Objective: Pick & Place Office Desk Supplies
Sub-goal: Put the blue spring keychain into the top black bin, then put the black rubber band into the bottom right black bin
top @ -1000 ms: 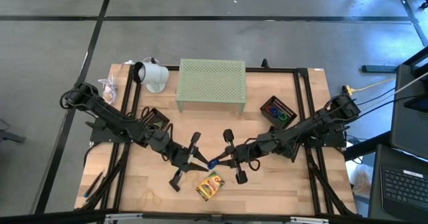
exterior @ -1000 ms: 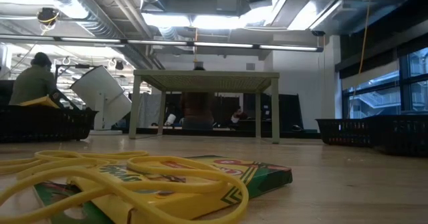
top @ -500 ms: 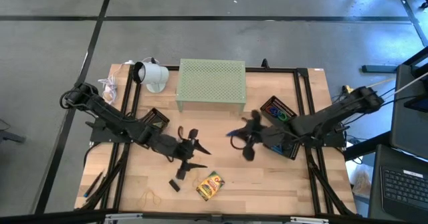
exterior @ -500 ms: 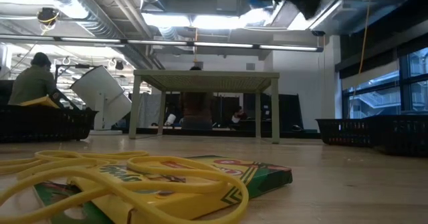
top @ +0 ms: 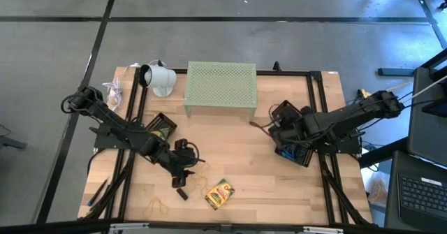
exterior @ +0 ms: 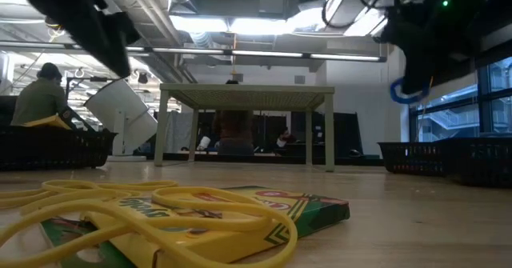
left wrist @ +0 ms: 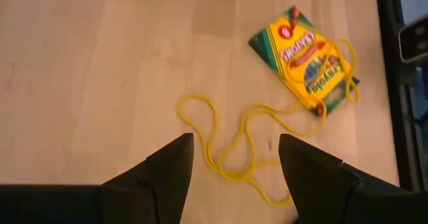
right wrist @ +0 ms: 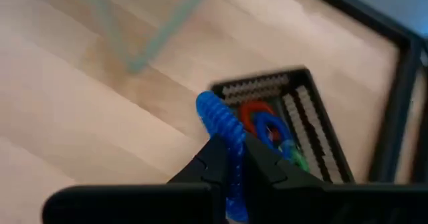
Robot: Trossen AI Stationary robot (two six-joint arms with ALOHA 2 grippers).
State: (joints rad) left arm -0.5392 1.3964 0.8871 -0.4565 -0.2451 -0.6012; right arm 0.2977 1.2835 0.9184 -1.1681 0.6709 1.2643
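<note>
While the right gripper (right wrist: pixel 235 162) pinches a blue clip ring (right wrist: pixel 223 132) at centre-right, the left gripper (left wrist: pixel 235 158) gapes lower-centre.

I see a grey floor (top: pixel 209 42) around my wooden table (top: pixel 244 157). Bright ceiling lights (exterior: pixel 232 24) shine above. Windows (exterior: pixel 448 112) are on one side. A person (exterior: pixel 40 100) sits far off.

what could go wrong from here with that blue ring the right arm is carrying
The right gripper pinches the blue coiled clip ring only by its edge, so it might slip out and land on the wooden table short of the black mesh tray. The tray already holds red, blue and green rings, so the new one may bounce out.
</note>
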